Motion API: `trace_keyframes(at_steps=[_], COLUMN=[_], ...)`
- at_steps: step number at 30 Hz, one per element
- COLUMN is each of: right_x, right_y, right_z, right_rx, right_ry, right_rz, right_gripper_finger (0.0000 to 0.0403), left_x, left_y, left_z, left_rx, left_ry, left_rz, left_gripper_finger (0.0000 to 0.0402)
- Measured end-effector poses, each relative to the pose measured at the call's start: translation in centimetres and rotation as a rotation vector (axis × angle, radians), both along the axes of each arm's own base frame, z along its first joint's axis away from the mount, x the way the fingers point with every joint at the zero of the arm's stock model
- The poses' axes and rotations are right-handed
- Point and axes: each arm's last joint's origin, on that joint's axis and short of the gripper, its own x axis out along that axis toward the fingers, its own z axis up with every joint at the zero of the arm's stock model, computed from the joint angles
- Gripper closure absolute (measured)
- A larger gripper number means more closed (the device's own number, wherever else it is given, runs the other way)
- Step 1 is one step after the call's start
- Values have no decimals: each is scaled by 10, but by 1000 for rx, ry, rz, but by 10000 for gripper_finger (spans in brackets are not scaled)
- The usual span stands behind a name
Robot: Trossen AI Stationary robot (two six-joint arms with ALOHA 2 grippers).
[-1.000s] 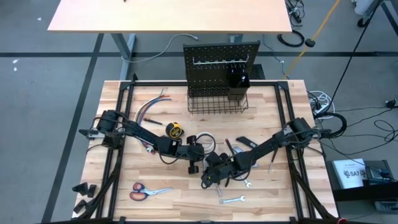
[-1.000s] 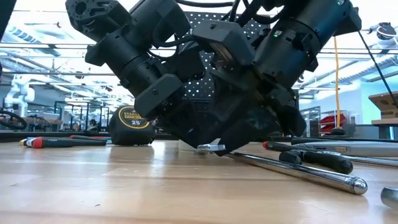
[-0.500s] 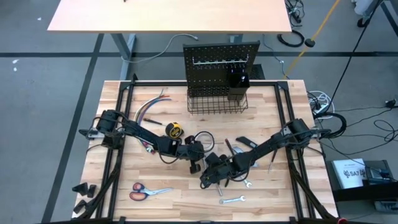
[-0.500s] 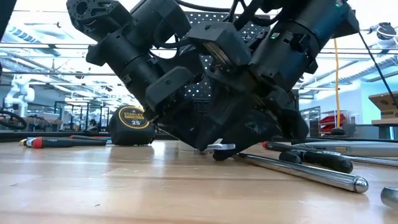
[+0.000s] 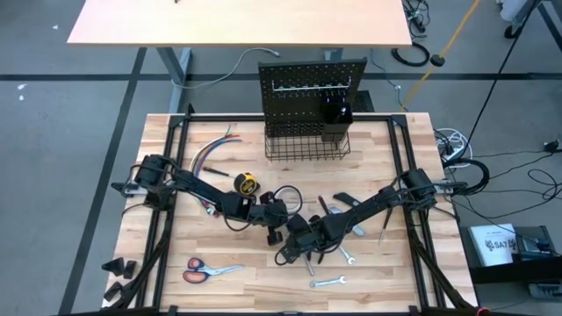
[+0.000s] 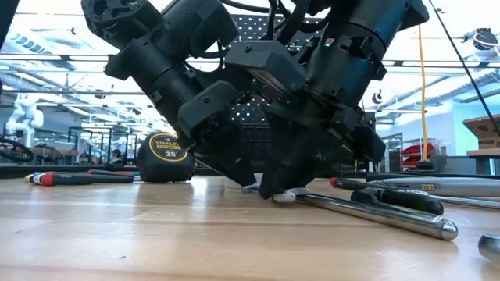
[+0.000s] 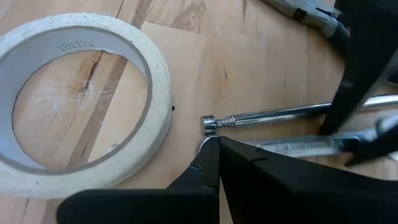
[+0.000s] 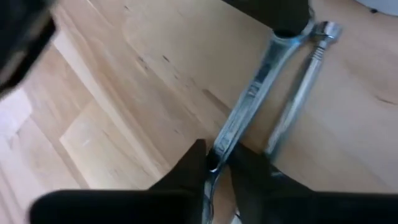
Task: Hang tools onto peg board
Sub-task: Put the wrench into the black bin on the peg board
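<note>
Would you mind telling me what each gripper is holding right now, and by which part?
The right gripper pinches the silver wrench on its flat shank. The left gripper is shut at the wrench's other end; whether it actually grips that tip cannot be told.

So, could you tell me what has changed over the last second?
The right gripper has closed its fingers on the wrench lying on the table, and that arm has slid a little toward the left arm. The left gripper stays shut, its tip pressed on the wrench's other end. The tape measure, scissors and peg board have not moved.
</note>
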Motion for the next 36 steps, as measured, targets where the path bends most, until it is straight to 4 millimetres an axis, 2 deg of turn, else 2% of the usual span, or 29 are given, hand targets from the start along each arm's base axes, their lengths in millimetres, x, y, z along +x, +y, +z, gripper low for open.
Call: trace_keyframes(at_steps=[2,7,14,25,28,31,36], right_x=[-1,-4,-9,-22,-26,-29,-35], right_y=[-1,-3,-5,0,1,2,10], right_z=[0,1,12,34,48,71,110], right_rx=[-4,7,0,-57,-109,-164,-319], right_ry=[16,63,86,80,37,-50,-230], right_rz=[13,42,96,144,155,181,289], right_gripper_finger=[379,379,399,400,400,402,402], left_x=[-1,-3,-13,-33,-45,-58,-74], left_y=[0,-5,-16,-27,-33,-31,-27], left_z=[0,7,34,74,80,84,93], left_rx=[16,73,117,365,419,413,325], left_ry=[0,-22,-45,-129,-184,-234,-451], left_rz=[9,-31,-135,-47,-101,-88,-125], left_gripper_finger=[394,376,332,329,329,329,329])
